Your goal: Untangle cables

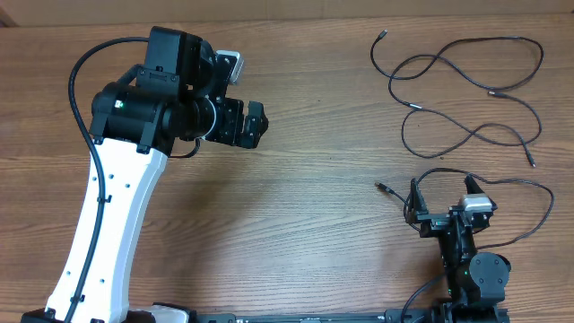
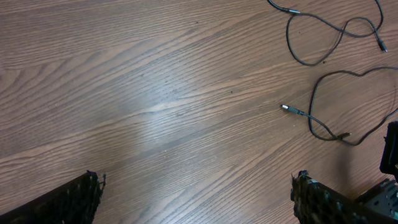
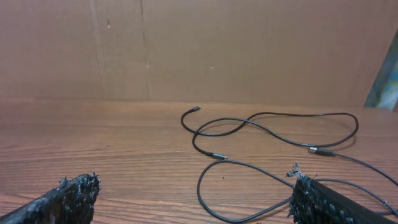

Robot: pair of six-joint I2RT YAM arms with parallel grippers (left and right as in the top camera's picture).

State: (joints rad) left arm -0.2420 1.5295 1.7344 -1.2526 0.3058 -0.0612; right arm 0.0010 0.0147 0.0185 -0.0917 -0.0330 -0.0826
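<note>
Thin black cables (image 1: 466, 85) lie in loose crossing loops at the far right of the wooden table (image 1: 314, 233). Another cable (image 1: 525, 184) curls around my right gripper (image 1: 441, 193), its metal plug (image 1: 380, 187) lying just left of it. My right gripper (image 3: 193, 199) is open and holds nothing. A cable loop (image 3: 208, 190) lies on the wood between its fingers, by the right fingertip (image 3: 311, 193). My left gripper (image 1: 262, 124) hangs open over the left half, far from the cables. In the left wrist view the gripper (image 2: 196, 199) is over bare wood, with cables (image 2: 311, 59) and a plug (image 2: 286, 108) at upper right.
A brown cardboard wall (image 3: 199, 50) stands behind the table's far edge. The left arm's white link (image 1: 108, 224) crosses the left side of the table. The right arm's base (image 1: 480, 274) sits at the near right edge.
</note>
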